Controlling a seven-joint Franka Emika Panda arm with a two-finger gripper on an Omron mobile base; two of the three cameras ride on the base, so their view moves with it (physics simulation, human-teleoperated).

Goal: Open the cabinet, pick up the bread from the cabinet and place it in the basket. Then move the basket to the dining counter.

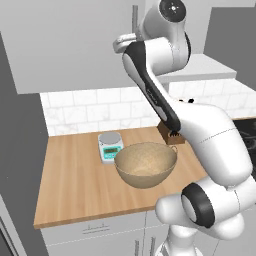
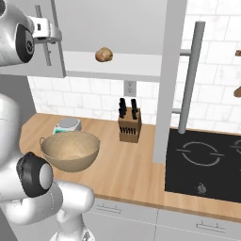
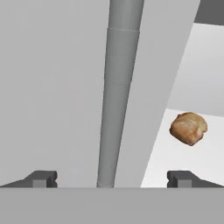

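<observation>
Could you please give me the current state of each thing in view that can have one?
cabinet: right door swung open, left door shut.
bread: on the cabinet shelf, not held.
basket: upright on the worktop, empty.
gripper: open, in front of the left door's bar handle.
stove: nothing on it.

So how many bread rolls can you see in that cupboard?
1. The bread sits alone on the pale shelf of the open cabinet, above the counter. More could be hidden behind the door that remains closed.
</observation>
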